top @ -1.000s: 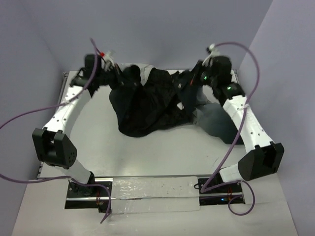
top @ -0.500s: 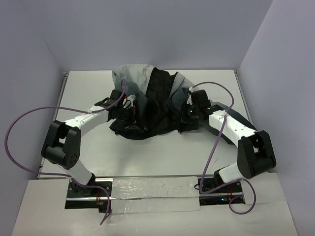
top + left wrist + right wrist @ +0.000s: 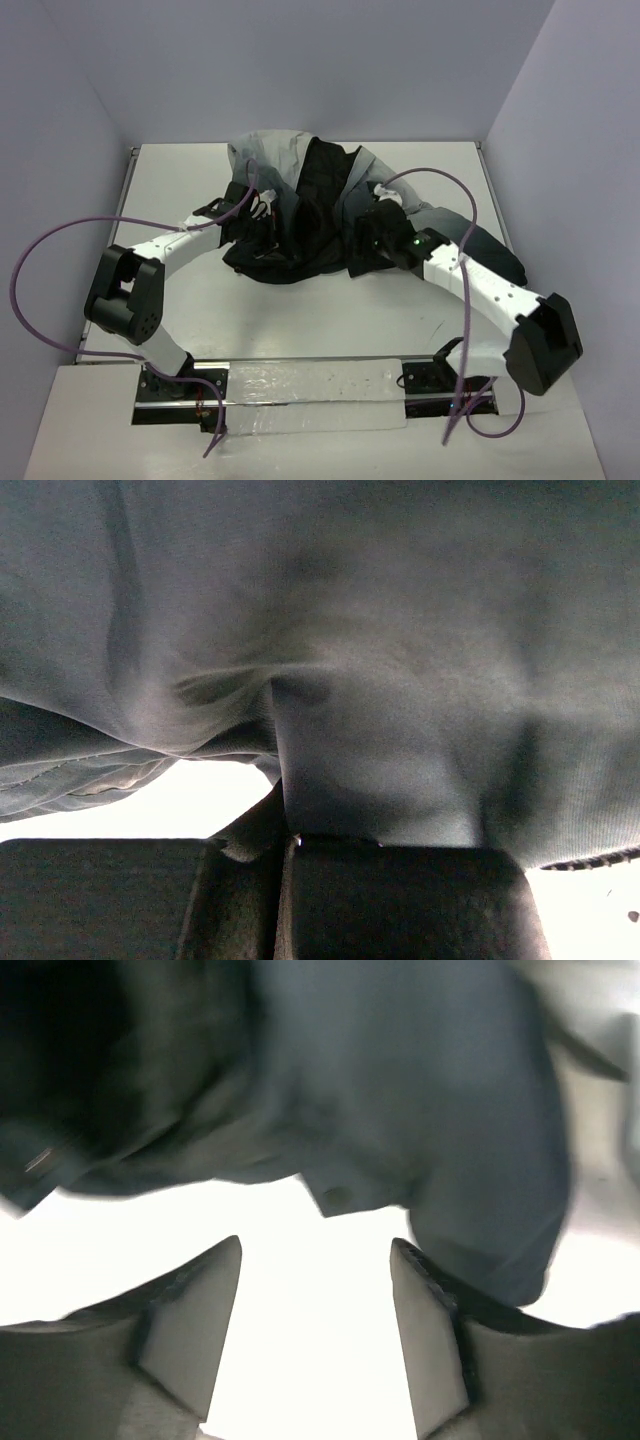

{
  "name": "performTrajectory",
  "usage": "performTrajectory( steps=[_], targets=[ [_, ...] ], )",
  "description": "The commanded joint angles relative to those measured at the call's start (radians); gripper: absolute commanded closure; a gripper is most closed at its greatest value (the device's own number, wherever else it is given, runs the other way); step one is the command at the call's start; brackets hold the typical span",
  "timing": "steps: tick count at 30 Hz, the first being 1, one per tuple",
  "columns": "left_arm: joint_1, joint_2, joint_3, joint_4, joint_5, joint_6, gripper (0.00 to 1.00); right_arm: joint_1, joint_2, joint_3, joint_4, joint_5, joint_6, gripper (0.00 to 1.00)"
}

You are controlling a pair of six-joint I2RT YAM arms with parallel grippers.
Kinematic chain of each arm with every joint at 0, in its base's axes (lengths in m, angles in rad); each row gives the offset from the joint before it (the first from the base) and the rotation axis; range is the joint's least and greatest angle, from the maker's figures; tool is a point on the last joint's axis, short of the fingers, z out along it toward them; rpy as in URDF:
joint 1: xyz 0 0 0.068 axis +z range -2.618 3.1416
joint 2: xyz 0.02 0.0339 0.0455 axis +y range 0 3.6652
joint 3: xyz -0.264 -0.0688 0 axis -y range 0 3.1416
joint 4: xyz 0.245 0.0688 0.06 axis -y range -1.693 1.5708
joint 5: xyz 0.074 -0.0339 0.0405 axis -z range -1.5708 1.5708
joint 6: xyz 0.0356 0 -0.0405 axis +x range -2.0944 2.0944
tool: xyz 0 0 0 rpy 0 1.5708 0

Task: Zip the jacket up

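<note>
The jacket (image 3: 310, 205) lies bunched at the middle of the table, black lining uppermost, light grey shell at the back and a grey part trailing right. My left gripper (image 3: 266, 214) is at the jacket's left edge. In the left wrist view, grey jacket cloth (image 3: 380, 660) fills the frame and a fold of it is pinched in my left gripper (image 3: 285, 840), which is shut. My right gripper (image 3: 357, 240) is at the jacket's right front edge. It stands open (image 3: 315, 1260) over bare table, with a jacket flap (image 3: 335, 1195) just beyond its fingertips. I cannot make out the zipper.
The white table (image 3: 300, 320) shows bare in front of the jacket and to its left. Purple cables (image 3: 60, 240) loop off both arms. Walls close in behind and at both sides.
Both arms came from the back of the table toward the front with the jacket. My right gripper then opened and let go of the cloth. The left stays shut.
</note>
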Motion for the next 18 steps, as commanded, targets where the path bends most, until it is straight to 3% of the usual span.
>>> performTrajectory(
  steps=[1, 6, 10, 18],
  targets=[
    [-0.009, -0.024, 0.03, 0.054, -0.035, -0.02, 1.0, 0.152, -0.068, 0.032, -0.05, 0.215, 0.052, 0.3],
    [-0.01, -0.025, 0.036, 0.051, -0.041, -0.023, 1.0, 0.261, 0.096, 0.062, -0.036, 0.33, 0.079, 0.29],
    [-0.01, -0.033, 0.036, 0.05, -0.047, -0.022, 1.0, 0.276, 0.268, 0.093, -0.007, 0.37, 0.068, 0.3],
    [-0.014, -0.02, 0.03, 0.063, -0.04, -0.03, 1.0, 0.277, 0.44, 0.139, 0.019, 0.487, 0.038, 0.31]
  ],
)
